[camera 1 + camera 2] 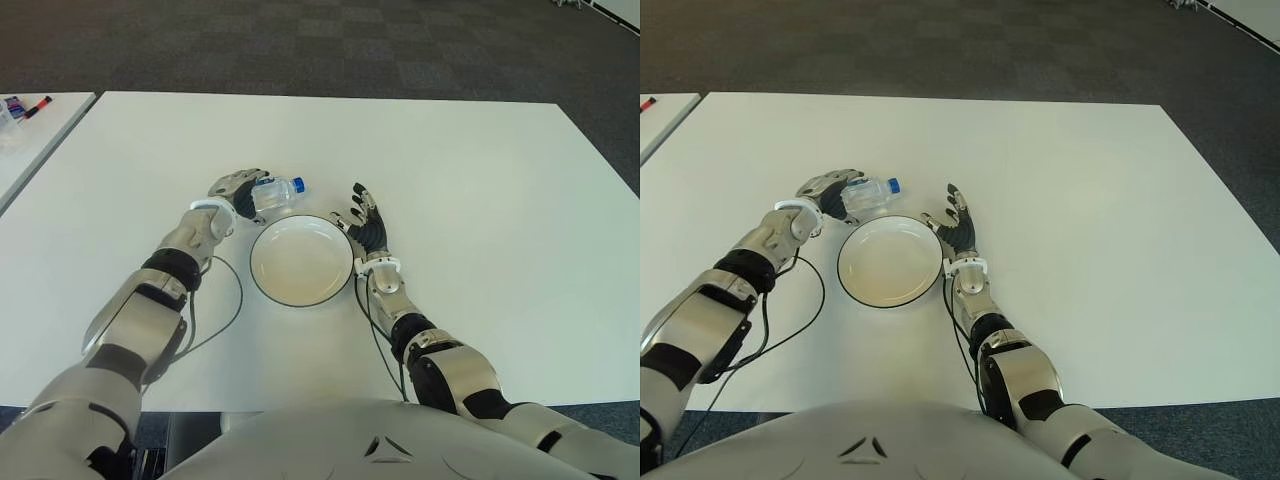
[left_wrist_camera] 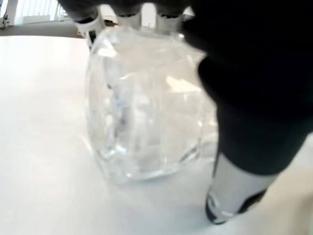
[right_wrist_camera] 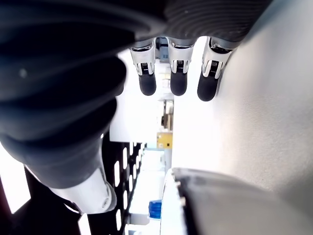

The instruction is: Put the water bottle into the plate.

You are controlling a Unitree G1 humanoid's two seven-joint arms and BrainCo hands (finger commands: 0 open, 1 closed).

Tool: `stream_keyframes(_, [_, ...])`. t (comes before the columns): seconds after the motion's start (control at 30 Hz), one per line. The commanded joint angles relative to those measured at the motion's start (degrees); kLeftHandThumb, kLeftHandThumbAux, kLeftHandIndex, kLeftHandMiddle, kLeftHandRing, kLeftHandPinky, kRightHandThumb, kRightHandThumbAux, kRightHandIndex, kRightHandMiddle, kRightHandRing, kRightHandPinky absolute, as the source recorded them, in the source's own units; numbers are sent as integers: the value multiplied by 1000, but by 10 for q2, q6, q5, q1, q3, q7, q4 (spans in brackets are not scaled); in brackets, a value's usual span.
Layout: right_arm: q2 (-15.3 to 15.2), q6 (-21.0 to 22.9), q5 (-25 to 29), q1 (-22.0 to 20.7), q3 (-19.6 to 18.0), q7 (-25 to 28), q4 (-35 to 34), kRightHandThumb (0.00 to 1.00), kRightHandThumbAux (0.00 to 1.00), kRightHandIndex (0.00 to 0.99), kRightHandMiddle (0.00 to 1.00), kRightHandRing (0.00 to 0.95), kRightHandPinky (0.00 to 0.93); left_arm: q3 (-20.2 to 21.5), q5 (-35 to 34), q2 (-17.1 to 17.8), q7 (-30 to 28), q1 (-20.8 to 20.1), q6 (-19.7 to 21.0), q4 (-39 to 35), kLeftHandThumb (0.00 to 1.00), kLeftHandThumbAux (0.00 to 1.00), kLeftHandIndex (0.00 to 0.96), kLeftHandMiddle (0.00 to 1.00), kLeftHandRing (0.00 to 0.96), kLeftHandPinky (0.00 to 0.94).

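Lying on side just behind plate (image 1: pixel 301 262) far rim: water bottle (image 1: pixel 274 193), long axis across, blue cap rightward. Left hand (image 1: pixel 236 190) open around its base. Right hand (image 1: pixel 364 220) fingers spread, empty, right of plate.

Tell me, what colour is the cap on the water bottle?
Blue. The water bottle's cap shows best in the left eye view, beside the left hand.

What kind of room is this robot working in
Probably an office or lab: a plain white table on dark checkered carpet, with markers on a second table. The left hand is open around a water bottle by a plate; the right hand is open.
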Motion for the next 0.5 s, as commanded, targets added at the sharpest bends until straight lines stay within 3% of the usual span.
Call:
stream_keyframes(0.03, [80, 42, 1, 3, 0, -5, 32, 40, 818, 51, 43, 60, 116, -18, 5, -15, -4, 9, -1, 48, 0, 920, 0, 0, 0, 49])
stream_keyframes(0.5, [82, 39, 3, 5, 2, -5, 32, 40, 847, 55, 50, 65, 118, -27, 9, -19, 23, 5, -33, 89, 0, 915, 0, 0, 0, 61])
